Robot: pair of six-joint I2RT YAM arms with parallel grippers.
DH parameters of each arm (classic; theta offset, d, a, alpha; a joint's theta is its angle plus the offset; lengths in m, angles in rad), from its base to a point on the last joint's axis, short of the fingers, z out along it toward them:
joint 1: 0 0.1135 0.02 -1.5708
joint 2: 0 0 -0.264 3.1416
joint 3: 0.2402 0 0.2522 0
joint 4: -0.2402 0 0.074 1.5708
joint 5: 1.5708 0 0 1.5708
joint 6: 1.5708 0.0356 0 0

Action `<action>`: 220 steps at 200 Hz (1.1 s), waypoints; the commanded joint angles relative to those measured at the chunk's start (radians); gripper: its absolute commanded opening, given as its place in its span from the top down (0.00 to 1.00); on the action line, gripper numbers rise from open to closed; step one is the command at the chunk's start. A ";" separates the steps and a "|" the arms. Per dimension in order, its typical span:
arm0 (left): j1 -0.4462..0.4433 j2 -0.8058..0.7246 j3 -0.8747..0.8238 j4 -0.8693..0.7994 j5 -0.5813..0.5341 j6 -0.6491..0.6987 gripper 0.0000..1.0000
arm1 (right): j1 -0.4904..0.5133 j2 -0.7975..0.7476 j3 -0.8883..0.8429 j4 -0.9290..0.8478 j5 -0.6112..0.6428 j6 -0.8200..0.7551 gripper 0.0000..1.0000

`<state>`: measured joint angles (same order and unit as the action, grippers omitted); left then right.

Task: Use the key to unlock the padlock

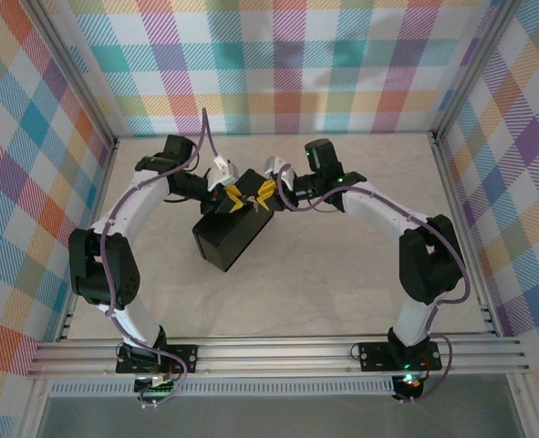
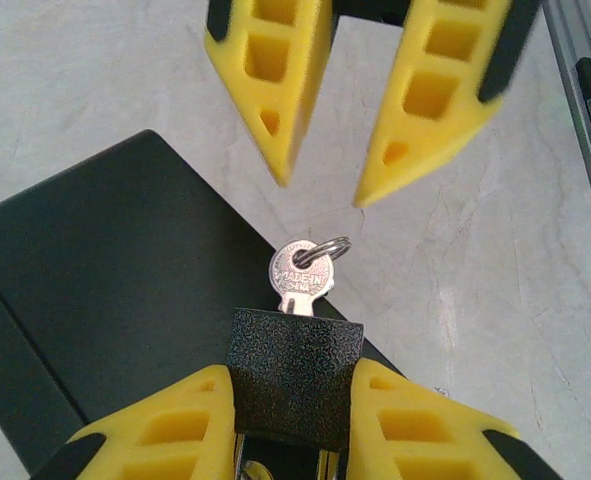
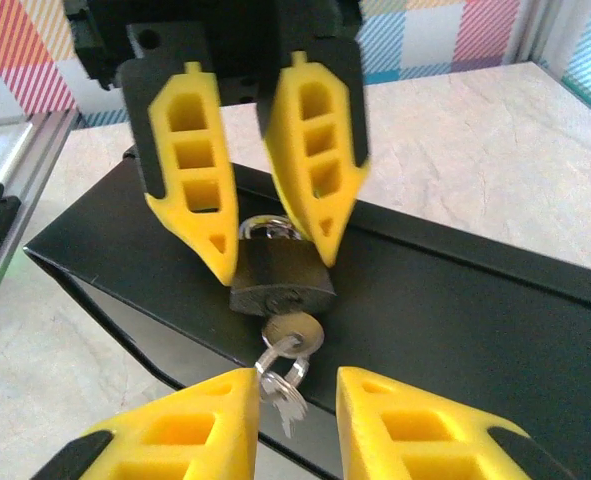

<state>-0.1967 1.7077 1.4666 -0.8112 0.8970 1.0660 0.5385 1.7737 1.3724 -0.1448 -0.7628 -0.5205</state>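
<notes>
left wrist: left fingers (image 2: pixel 175 430) clamped on padlock (image 2: pixel 293 370) body, held over the edge of black box (image 2: pixel 105 290). key (image 2: pixel 300 275) seated in padlock keyway. right fingers (image 3: pixel 190 425) part-open either side of key's ring, not gripping.

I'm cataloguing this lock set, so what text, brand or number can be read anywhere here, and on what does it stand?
"MADE IN": stamped on the head of the key, in the left wrist view.
The line stamped beneath it is too small to read with certainty.
The padlock carries no readable marking.
</notes>
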 commanded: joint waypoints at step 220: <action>-0.020 -0.028 0.030 -0.071 0.048 0.012 0.76 | 0.063 0.009 0.013 0.039 0.115 -0.129 0.75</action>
<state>-0.2008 1.7077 1.4761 -0.8387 0.8932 1.0660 0.5957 1.7718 1.3743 -0.1127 -0.6388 -0.6189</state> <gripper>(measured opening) 0.239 0.254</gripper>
